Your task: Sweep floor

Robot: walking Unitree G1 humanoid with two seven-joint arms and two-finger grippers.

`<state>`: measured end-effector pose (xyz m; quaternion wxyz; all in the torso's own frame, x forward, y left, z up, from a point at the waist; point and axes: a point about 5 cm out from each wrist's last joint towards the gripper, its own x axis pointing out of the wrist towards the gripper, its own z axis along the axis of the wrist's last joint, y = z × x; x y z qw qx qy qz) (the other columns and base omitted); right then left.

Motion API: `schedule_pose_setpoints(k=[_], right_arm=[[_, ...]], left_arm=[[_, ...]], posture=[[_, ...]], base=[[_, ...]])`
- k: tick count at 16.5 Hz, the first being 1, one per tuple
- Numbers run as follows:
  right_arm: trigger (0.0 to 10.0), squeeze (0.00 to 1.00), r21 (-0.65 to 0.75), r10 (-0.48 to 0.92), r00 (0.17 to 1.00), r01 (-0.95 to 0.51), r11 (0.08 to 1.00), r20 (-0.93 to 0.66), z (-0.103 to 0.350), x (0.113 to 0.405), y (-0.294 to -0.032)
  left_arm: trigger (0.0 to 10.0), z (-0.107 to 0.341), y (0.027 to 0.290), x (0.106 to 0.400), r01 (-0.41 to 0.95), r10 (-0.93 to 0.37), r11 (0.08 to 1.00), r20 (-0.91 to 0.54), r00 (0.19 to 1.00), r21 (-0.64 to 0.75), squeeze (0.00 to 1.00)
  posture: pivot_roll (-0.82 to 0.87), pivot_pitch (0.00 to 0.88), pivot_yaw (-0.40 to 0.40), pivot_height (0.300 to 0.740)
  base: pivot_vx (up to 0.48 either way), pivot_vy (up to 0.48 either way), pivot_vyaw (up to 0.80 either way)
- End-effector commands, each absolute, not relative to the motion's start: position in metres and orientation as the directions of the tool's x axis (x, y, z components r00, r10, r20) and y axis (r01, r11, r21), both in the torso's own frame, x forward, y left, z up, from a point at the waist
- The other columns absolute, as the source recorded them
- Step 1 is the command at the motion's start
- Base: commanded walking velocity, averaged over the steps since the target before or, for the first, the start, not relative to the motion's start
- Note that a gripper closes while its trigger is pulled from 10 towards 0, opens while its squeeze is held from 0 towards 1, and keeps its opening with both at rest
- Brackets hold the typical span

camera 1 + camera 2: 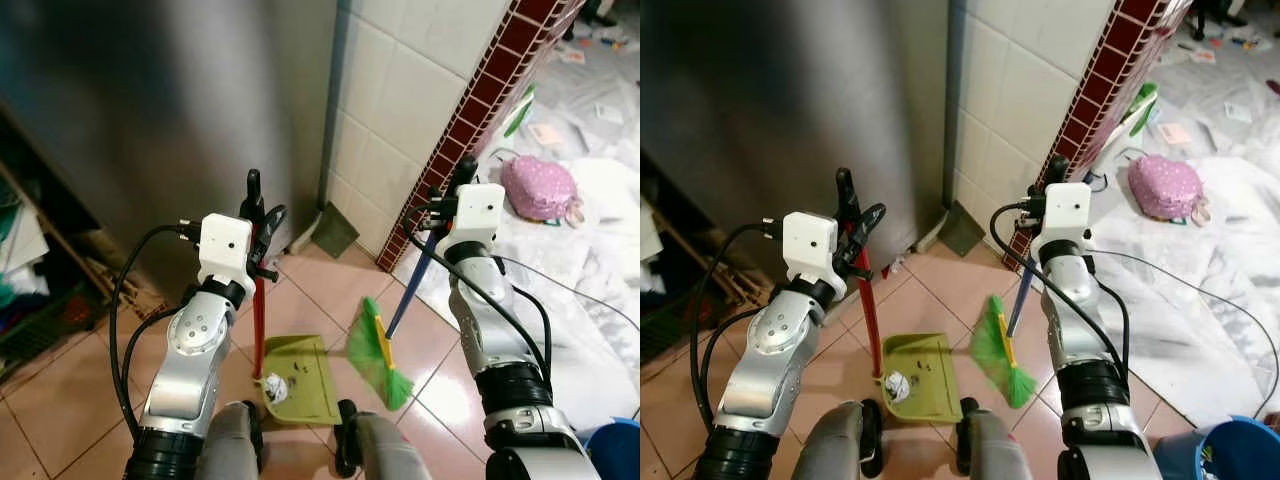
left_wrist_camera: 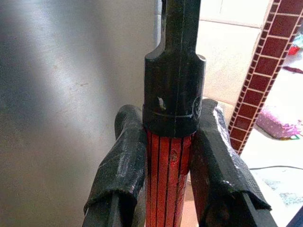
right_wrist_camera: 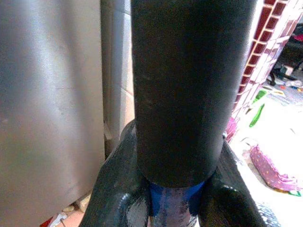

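Observation:
A green dustpan (image 1: 300, 380) rests on the tiled floor between my arms, with crumpled white paper (image 1: 272, 384) and small dark bits in it. Its red handle (image 1: 259, 320) rises upright, and my left gripper (image 1: 262, 228) is shut on the handle's black-capped top (image 2: 174, 80). To the right, a green broom head (image 1: 378, 350) touches the floor beside the dustpan. Its blue handle (image 1: 410, 285) slants up to my right gripper (image 1: 452, 192), which is shut on the handle's black grip (image 3: 189, 90).
A grey metal door (image 1: 170, 110) and a white tiled wall (image 1: 400, 90) with a red-brick edge (image 1: 470, 130) stand ahead. White sheeting (image 1: 580, 250) with a pink bag (image 1: 538, 188) covers the floor at right. A blue bucket (image 1: 1225, 450) is at lower right. Cluttered shelves (image 1: 30, 280) stand left.

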<state>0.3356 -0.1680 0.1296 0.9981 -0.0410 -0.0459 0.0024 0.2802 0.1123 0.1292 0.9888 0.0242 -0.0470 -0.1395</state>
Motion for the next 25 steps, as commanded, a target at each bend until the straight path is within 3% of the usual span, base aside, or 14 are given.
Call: schedule_pose_setpoints(k=[1,7,17,25], right_arm=[[10.0,0.00,-0.086,-0.005,0.999,0.009,0.996,0.049,0.1207,0.3339,-0.1717],[10.0,0.00,-0.089,-0.003,0.999,0.007,0.996,0.046,0.1195,0.3337,-0.1719],[10.0,0.00,-0.089,0.000,0.999,0.004,0.996,0.043,0.1188,0.3359,-0.1714],[10.0,0.00,-0.093,0.001,0.999,0.002,0.996,0.033,0.1167,0.3363,-0.1722]], left_arm=[[10.0,0.1383,0.1081,0.2796,0.286,-0.292,0.956,0.122,0.949,0.060,0.00],[10.0,0.1386,0.1085,0.2798,0.286,-0.292,0.956,0.120,0.949,0.065,0.00],[10.0,0.1425,0.1171,0.2845,0.233,-0.232,0.972,0.122,0.965,0.004,0.00],[10.0,0.1431,0.1167,0.2859,0.267,-0.260,0.963,0.111,0.959,-0.046,0.00]], posture=[[-0.01,0.130,-0.043,0.740],[-0.01,0.132,-0.042,0.740],[-0.01,0.136,-0.045,0.740],[-0.01,0.133,-0.048,0.740]], base=[[-0.274,0.000,0.00],[-0.269,0.000,0.00],[0.000,0.000,0.00],[0.000,0.000,-0.75]])
